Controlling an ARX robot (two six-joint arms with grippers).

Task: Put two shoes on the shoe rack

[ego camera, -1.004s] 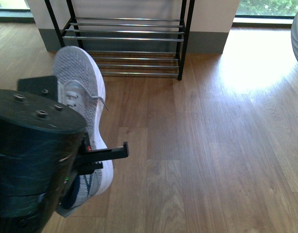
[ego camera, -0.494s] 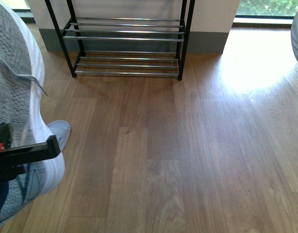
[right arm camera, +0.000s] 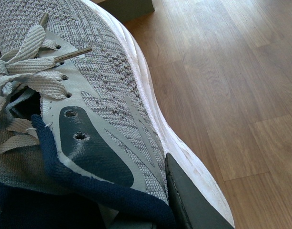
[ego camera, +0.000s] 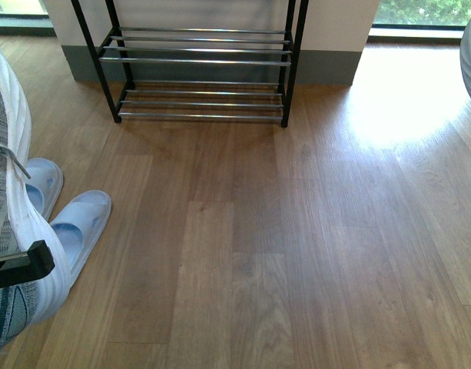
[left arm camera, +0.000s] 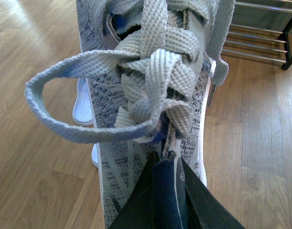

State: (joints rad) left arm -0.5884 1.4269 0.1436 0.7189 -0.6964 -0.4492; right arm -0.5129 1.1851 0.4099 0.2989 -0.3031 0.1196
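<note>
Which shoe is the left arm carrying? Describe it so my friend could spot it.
Start at the chrome-barred shoe rack by the back wall, then come forward and left. There the left pincer holds a grey knit sneaker with a thick white sole; the pale blue slippers beside it have no laces and lie on the floor.

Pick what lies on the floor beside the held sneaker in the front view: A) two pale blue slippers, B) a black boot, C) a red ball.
A: two pale blue slippers lie on the wood floor beside the grey sneaker.
</note>
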